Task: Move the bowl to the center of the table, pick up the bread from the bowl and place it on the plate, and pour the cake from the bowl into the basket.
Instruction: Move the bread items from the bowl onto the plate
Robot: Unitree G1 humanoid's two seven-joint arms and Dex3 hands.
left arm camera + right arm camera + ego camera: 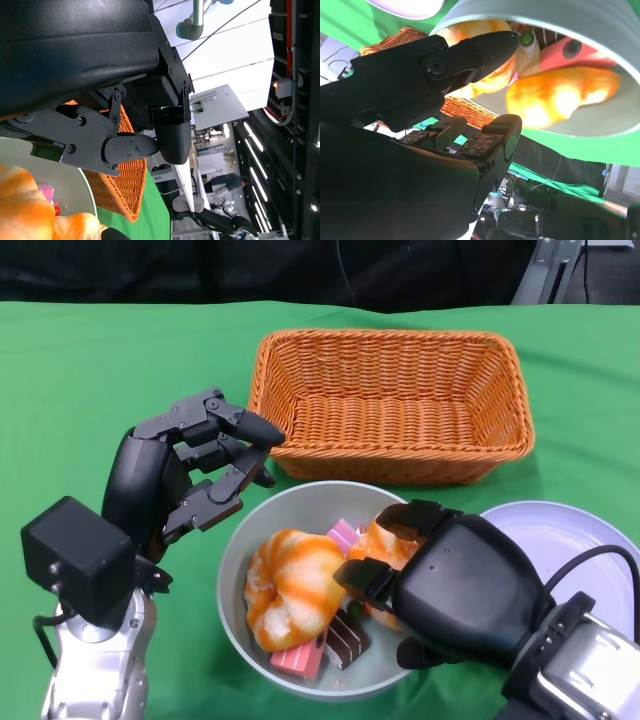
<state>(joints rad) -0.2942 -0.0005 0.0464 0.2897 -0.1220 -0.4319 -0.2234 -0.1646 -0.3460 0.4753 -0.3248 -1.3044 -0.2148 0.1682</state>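
The grey bowl (238, 570) stands on the green cloth in front of the basket. It holds a large orange-and-white bread (292, 585), a second orange bread (385, 542) and pink and brown cake slices (318, 652). My right hand (450, 580) reaches into the bowl from the right, its fingers spread around the second bread and its thumb (485, 47) clear of it. The right wrist view shows a wide gap between thumb and fingers, with bread (555, 97) beyond. My left hand (190, 475) hovers just left of the bowl's rim, fingers bent, holding nothing.
The orange wicker basket (390, 405) sits empty directly behind the bowl, nearly touching it. A white plate (560, 540) lies at the right, partly hidden by my right forearm. Green cloth stretches to the left and far side.
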